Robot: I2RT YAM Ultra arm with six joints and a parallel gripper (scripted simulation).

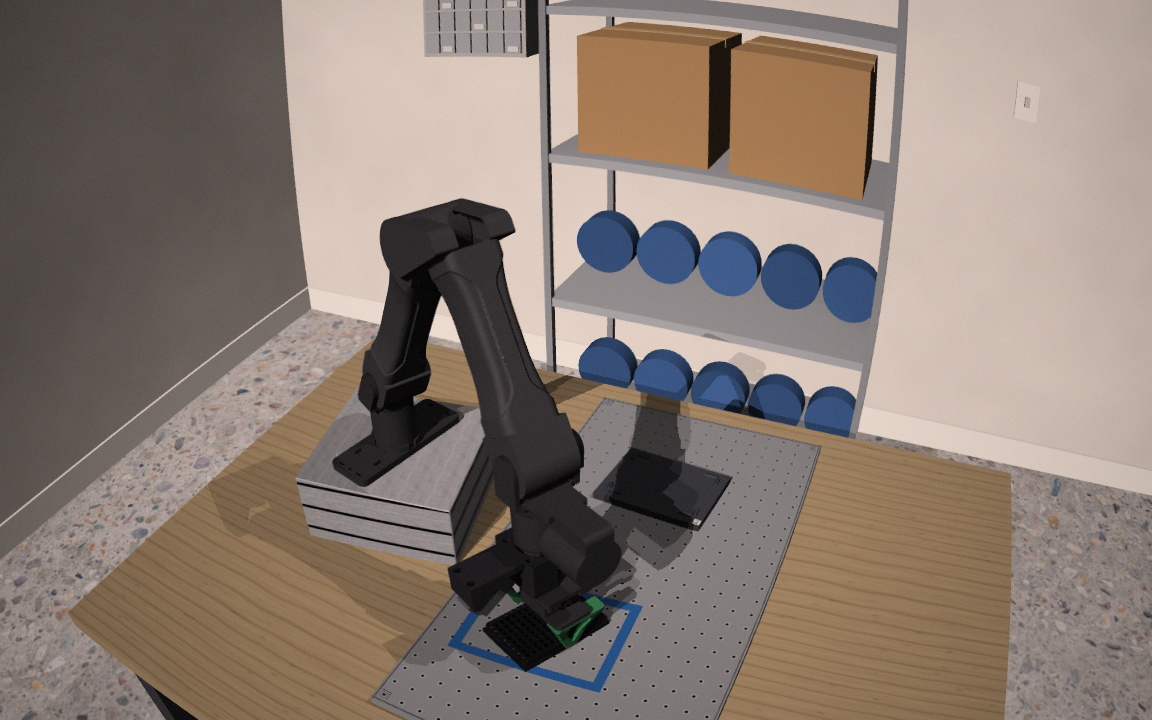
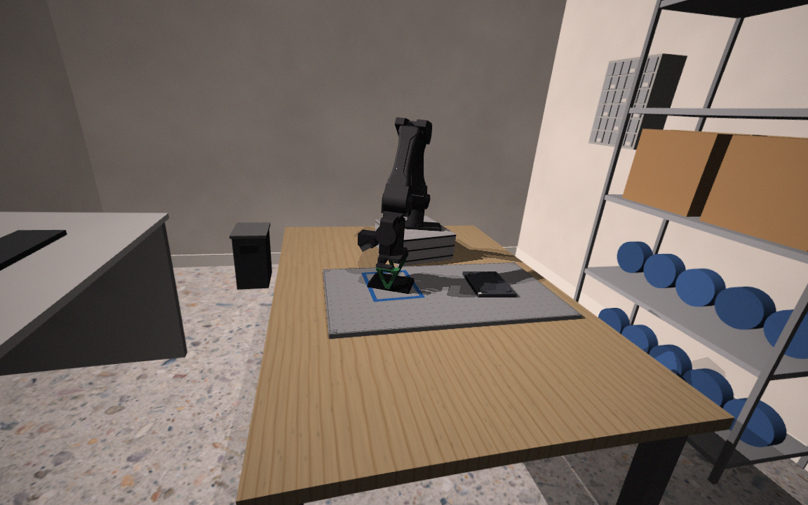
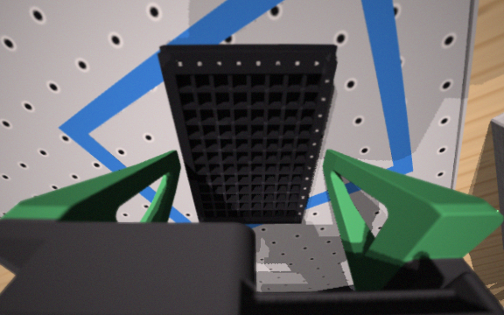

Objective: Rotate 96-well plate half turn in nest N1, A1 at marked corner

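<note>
On the wooden table [image 1: 875, 573] we saw the grey perforated deck [image 1: 741, 555], with the black arm [image 1: 490, 340] rising from a stacked grey base block [image 1: 383, 514] at about 10 o'clock of the deck. Behind, at 12 to 1 o'clock in the top view, stood a shelf rack [image 1: 548, 179] with cardboard boxes [image 1: 652, 94] and blue discs [image 1: 728, 262]. Mid-deck, at roughly 1 o'clock from the wrist, we noted the dark plate nest N1 [image 1: 662, 488], flat, nothing seated in it. At 6 o'clock on the deck lay the blue taped outline B1 [image 1: 611, 649]. The black 96-well plate [image 1: 517, 635] lay flat inside that outline, wells up, skewed against the tape lines. We could not tell which corner was cut. The gripper [image 3: 252, 175] hung low over the plate's near end, fully spread and gripping nothing. In the wrist view its green fingers flanked the plate's long sides at 9 and 3 o'clock, with a gap on each side.
</note>
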